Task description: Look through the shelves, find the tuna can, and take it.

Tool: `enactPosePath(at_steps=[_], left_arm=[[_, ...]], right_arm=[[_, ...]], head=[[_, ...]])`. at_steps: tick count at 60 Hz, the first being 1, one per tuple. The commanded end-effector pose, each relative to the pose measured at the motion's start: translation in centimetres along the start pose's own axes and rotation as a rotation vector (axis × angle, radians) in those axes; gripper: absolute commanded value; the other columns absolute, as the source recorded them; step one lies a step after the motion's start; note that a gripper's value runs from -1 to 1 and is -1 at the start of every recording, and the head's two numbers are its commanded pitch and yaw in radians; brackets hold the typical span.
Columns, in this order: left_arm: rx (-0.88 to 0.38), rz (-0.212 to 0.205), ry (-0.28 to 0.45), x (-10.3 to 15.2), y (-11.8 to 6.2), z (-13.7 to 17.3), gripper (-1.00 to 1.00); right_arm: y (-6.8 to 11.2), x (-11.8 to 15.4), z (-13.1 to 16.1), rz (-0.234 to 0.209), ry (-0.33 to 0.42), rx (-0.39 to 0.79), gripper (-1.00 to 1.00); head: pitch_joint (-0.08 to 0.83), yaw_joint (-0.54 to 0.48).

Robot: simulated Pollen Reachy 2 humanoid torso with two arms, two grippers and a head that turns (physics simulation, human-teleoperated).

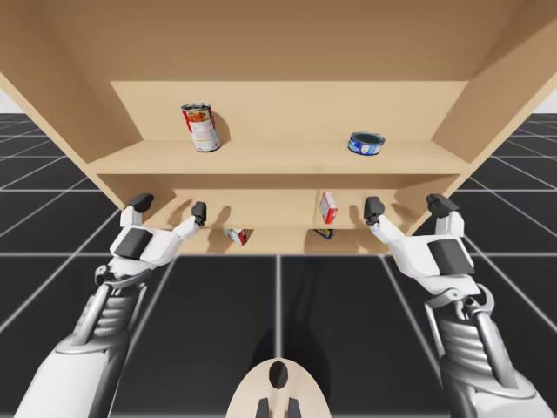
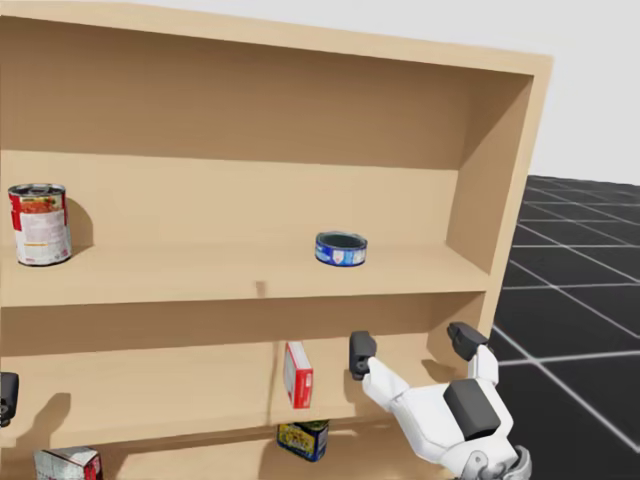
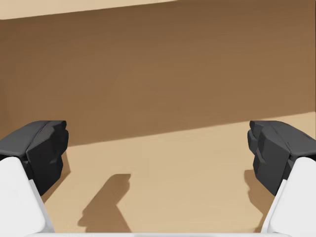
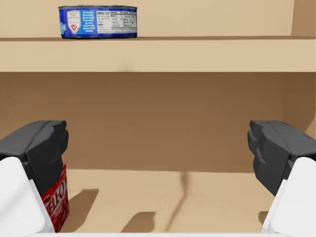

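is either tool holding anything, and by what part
Nothing is held: left tool and right tool are open and empty; the flat blue tuna can sits on the wooden shelf.

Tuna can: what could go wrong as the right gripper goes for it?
The right gripper sits open at the middle shelf, lower than the tuna can; rising straight up may strike the upper shelf board. The red box stands close beside it; a sideways move might tip it.

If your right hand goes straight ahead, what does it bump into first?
Probably the shelf's back wall; my right hand is open and empty. The red box is beside it, the blue can one shelf higher.
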Motion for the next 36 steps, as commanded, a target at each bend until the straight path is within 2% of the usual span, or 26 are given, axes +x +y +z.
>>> enactPosePath(at_steps=[1, 3, 4, 7, 11, 15, 22, 31, 36], left_arm=[[-0.002, 0.001, -0.002, 0.1, 0.0, 0.0, -1.00], [-0.001, 0.001, -0.002, 0.1, 0.0, 0.1, -1.00], [-0.001, 0.001, -0.003, 0.1, 0.0, 0.0, -1.00], [0.002, 0.002, -0.002, 0.1, 0.0, 0.1, -1.00], [0.004, 0.003, -0.001, 0.2, 0.1, 0.1, -1.00], [0.006, 0.004, 0.000, 0.2, 0.1, 0.1, -1.00], [0.008, 0.006, 0.000, 0.3, 0.2, 0.2, -1.00], [0.010, 0.009, 0.000, 0.5, 0.4, 0.3, -1.00], [0.013, 0.011, 0.001, 0.6, 0.5, 0.3, -1.00]], right_arm=[[0.3, 0.5, 0.2, -0.015, 0.002, 0.001, -1.00], [0.4, 0.9, 0.4, -0.012, 0.004, 0.001, -1.00], [0.5, 1.6, 0.5, 0.004, 0.004, -0.024, -1.00], [0.6, 2.6, 0.8, -0.016, 0.008, -0.016, -1.00], [1.0, 4.7, 1.4, -0.013, -0.016, 0.023, -1.00], [1.8, 7.5, 1.9, 0.011, -0.024, 0.005, -1.00], [2.9, 10.7, 2.0, 0.042, -0.042, 0.039, -1.00], [4.4, 12.9, 0.6, 0.078, -0.029, 0.074, -1.00], [5.0, 13.0, -0.9, 0.078, -0.003, 0.091, -1.00]], head=[[0.189, -0.29], [0.190, -0.29], [0.191, -0.29], [0.191, -0.28], [0.191, -0.28], [0.191, -0.28], [0.189, -0.29], [0.185, -0.29], [0.184, -0.29]])
